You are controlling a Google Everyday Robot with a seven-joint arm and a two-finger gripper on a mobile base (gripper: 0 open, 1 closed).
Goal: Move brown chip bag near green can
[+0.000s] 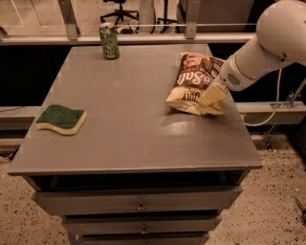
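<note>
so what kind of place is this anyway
Probably an office or lab workspace: a grey metal drawer cabinet on a speckled hard floor, and a black wheeled office chair behind it. The robot's pincer is at the crinkly brown chip bag on the cabinet top.

White rounded arm [267,43], cream jaws at its tip

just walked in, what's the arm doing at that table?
The robot's arm reaches in from the right, and its gripper is down at the near right edge of the brown chip bag, which lies on the right side of the grey table. Whether it has a grip on the bag can't be told. The green can stands upright at the far edge, left of centre, well apart from the bag, so the move is not done yet. A sponge lies front left.
</note>
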